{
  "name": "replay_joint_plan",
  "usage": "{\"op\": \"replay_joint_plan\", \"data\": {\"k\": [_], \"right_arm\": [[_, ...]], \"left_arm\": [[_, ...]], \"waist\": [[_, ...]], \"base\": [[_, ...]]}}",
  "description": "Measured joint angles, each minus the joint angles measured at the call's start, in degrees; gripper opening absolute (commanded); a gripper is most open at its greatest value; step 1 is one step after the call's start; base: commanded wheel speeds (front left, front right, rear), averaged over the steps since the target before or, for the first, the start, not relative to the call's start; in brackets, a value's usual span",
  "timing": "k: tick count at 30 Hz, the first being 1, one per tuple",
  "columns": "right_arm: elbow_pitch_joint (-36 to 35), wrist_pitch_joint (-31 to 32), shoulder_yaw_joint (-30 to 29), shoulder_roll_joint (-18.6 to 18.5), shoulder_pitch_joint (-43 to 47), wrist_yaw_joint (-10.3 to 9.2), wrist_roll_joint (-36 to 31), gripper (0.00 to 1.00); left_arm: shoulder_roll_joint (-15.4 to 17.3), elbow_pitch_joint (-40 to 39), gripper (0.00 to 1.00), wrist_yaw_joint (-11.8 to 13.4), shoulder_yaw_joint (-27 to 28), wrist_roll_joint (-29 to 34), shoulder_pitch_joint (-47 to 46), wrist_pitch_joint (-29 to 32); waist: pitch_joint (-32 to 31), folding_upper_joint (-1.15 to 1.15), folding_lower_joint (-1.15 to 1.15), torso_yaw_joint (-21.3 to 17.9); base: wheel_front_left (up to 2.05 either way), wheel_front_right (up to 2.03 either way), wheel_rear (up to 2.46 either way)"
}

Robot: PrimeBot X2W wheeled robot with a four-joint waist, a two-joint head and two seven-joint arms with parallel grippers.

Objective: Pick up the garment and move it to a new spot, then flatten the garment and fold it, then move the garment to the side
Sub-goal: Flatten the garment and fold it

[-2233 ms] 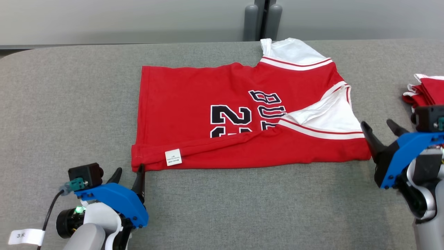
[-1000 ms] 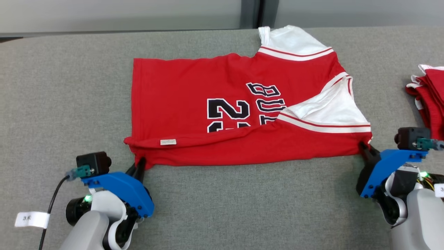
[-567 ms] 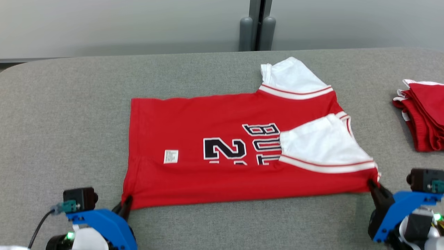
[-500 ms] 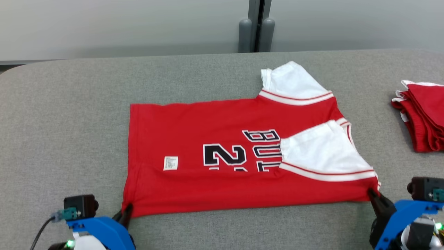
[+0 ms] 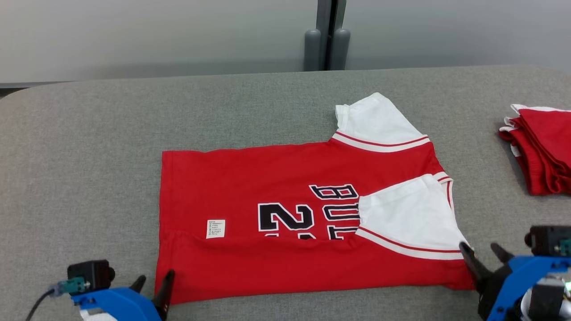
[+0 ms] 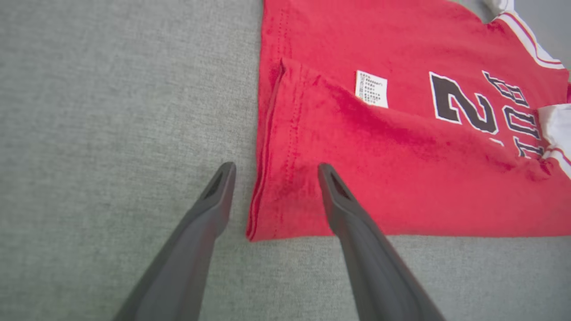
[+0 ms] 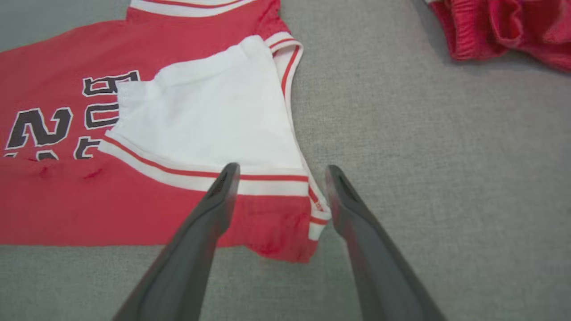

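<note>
While the left gripper (image 5: pixel 155 277) and right gripper (image 5: pixel 478 247) both sit spread wide, the red BULLS 23 jersey (image 5: pixel 276 196) lies flat on the grey table (image 5: pixel 89 156).

From the head camera, the jersey is mid-table with its near long edge folded up over the print, so the small white tag (image 5: pixel 216 228) faces up and the bottom of the 23 is covered. One white sleeve (image 5: pixel 410 218) lies folded in over the letters, the other sleeve (image 5: pixel 374 118) pokes out at 1 o'clock. Left gripper's at the jersey's 8 o'clock corner, one finger over the red hem, the other over bare table, gripping nothing. Right gripper's at the 4 o'clock corner, fingers either side of the striped trim, also gripping nothing. Folded red shorts (image 5: pixel 544 147) sit well apart at about 2 o'clock.
</note>
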Motion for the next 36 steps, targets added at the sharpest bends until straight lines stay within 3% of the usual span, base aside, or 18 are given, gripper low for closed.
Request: {"op": "replay_joint_plan", "data": {"k": [6, 11, 19, 26, 36], "right_arm": [[-2.38, 6.55, 6.03, -5.21, -13.76, 0.00, -0.57, 1.00], [3.32, 11.31, 13.71, -8.67, -29.14, 0.00, 1.66, 1.00], [16.74, 10.88, 23.46, -9.47, -49.40, 0.00, 3.86, 1.00], [26.35, 6.15, 27.73, -9.70, -57.57, 0.00, 4.85, 1.00], [35.19, 2.04, 29.86, -10.00, -61.23, 0.01, 5.99, 1.00]], "left_arm": [[6.82, -2.71, 1.00, -1.56, 1.04, 1.44, -8.68, 6.24], [11.56, -2.75, 1.00, -4.58, 0.56, 2.47, -19.38, 13.89], [12.35, 5.00, 1.00, -10.45, 1.29, -1.31, -33.95, 21.00], [13.60, 12.85, 1.00, -11.87, 0.35, -0.96, -39.80, 24.30], [12.71, 16.91, 1.00, -13.08, -0.04, -0.16, -42.31, 22.19]], "waist": [[2.14, 0.00, 0.00, -1.63], [5.55, 0.00, 0.01, -3.46], [13.38, 0.00, 0.02, -5.87], [17.23, 0.00, 0.02, -6.50], [19.47, 0.00, 0.01, -7.19]], "base": [[0.00, 0.00, 0.00], [0.00, 0.00, 0.00], [0.00, 0.00, 0.00], [0.00, 0.00, 0.00], [0.00, 0.00, 0.00]]}}
